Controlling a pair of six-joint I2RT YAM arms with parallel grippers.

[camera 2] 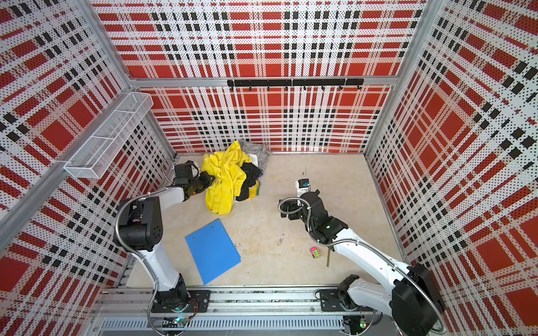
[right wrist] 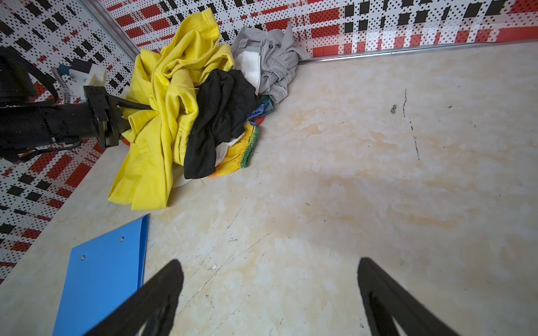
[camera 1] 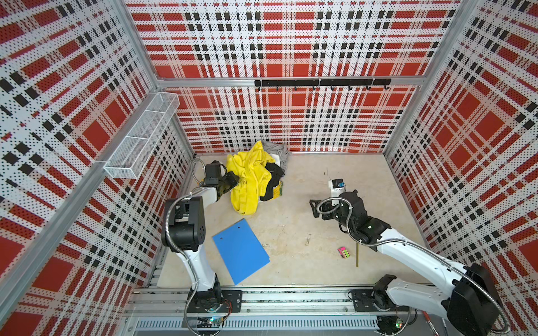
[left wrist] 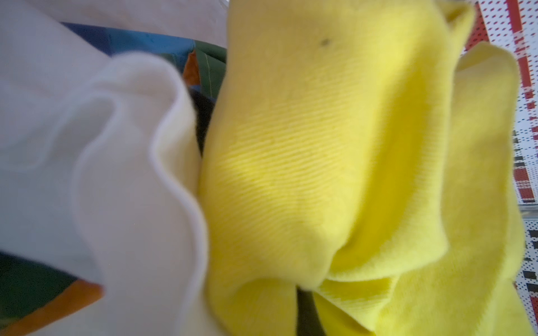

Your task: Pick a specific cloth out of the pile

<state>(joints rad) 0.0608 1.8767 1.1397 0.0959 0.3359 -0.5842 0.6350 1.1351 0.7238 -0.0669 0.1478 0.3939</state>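
A yellow garment (left wrist: 320, 160) and a white cloth (left wrist: 131, 180) filled the left wrist view, blurred; slivers of the striped cloth (left wrist: 208, 72) showed between them; the left end effector (right wrist: 144, 108) was closed, its tips buried in yellow folds at the side of the pile (camera 1: 250, 174), its catch hidden; most of the striped cloth lay under the yellow garment and a black one (right wrist: 215, 122); the right end effector (right wrist: 267, 261) gaped empty above the table (right wrist: 378, 174).

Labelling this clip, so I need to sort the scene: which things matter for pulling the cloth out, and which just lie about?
Job: striped cloth, pile, left gripper, right gripper.
Lying about: blue folder, small pink-green toy, thin stick, wire basket, hook rail.
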